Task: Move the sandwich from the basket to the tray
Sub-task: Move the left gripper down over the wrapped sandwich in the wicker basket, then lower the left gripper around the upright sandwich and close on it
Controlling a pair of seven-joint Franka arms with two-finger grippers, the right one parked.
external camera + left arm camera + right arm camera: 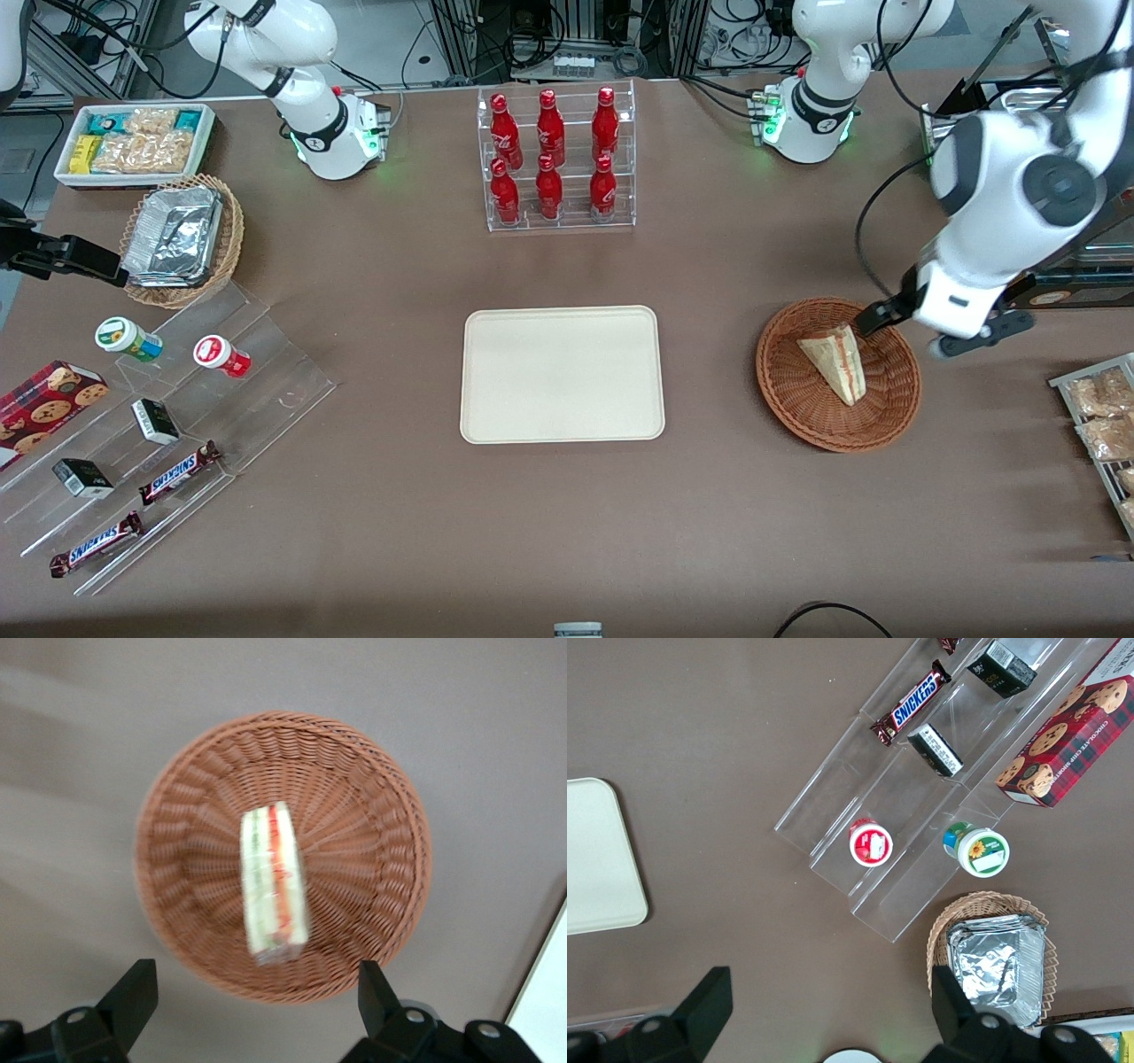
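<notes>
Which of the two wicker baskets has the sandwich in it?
The reddish-brown basket under the open gripper holds the sandwich; the tan basket holds foil trays.

Basket: woven wicker, reddish-brown, ribbed and rough — matt throughout. Sandwich: pale, soft-looking bread, with a slight sheen in the left wrist view, as of a clear wrap. Tray: smooth cream plastic, low sheen. Table: brown, matt, even surface. Gripper, above the basket with fingers spread wide: black matt plastic. Bottles: glossy red, in a clear acrylic rack. Foil trays: crinkled, shiny metal.
</notes>
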